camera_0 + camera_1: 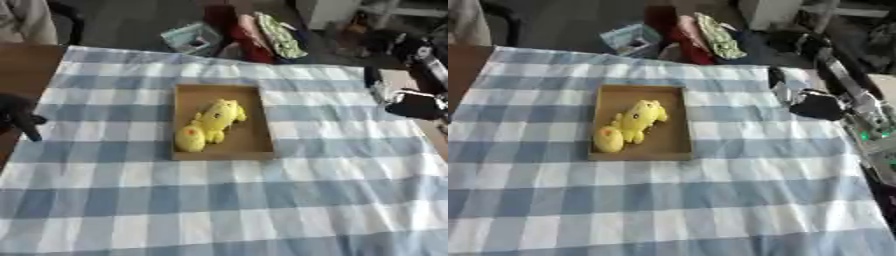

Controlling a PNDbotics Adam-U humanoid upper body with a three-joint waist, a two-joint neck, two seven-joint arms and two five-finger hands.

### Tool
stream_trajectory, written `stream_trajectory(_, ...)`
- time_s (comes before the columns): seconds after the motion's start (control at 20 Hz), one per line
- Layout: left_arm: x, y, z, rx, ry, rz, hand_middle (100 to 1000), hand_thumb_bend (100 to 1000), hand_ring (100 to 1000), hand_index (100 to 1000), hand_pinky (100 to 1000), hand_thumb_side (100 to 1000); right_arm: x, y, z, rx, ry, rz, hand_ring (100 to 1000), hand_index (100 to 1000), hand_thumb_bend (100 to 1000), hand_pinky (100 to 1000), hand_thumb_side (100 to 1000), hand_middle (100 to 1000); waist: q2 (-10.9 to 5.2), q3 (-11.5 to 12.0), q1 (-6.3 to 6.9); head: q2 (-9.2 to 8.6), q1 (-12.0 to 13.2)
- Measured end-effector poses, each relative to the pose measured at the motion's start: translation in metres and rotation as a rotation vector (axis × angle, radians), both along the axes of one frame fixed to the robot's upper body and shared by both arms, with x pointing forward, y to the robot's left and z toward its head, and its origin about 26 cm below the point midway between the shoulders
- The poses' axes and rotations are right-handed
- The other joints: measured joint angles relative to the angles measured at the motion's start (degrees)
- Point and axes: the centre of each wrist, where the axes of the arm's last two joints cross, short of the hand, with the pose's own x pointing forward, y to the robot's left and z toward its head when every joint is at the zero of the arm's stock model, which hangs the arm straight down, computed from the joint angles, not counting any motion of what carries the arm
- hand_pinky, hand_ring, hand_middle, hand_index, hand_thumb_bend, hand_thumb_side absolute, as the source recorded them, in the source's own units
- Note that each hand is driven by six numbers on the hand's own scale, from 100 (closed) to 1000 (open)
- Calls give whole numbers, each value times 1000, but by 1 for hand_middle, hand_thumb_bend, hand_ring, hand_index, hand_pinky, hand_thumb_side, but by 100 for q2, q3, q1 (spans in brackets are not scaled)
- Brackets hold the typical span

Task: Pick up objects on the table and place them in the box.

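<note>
Wrapping up, by the look of it: yellow plush toy [208,125] already lying inside the shallow box [259,150] at mid desk [262,210], nothing else visible on the checked cloth. Left hand [17,116] at the left edge, fingers drooping, relaxed, holding nothing. Right hand [815,106] at the right edge, empty apparently; fingers' state impossible to tell. Next move probably only withdrawing.

Matt cardboard box [262,131], plush yellow toy [208,125], checked cloth [219,200].
</note>
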Motion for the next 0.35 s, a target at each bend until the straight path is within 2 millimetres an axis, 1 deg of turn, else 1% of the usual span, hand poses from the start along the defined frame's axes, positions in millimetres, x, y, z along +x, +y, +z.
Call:
stream_trajectory(0.15,-2,2,-5,-41,3,29,484,100,497,725,772,890,-10,-3,-6,87,22,-6,828,884,100,838,529,730,3,-28,41,2,8)
stream_trajectory(0.35,-4,4,-11,-91,17,80,486,100,499,722,775,891,-20,-4,-16,175,53,-18,825,882,100,838,545,723,9,-43,47,5,26)
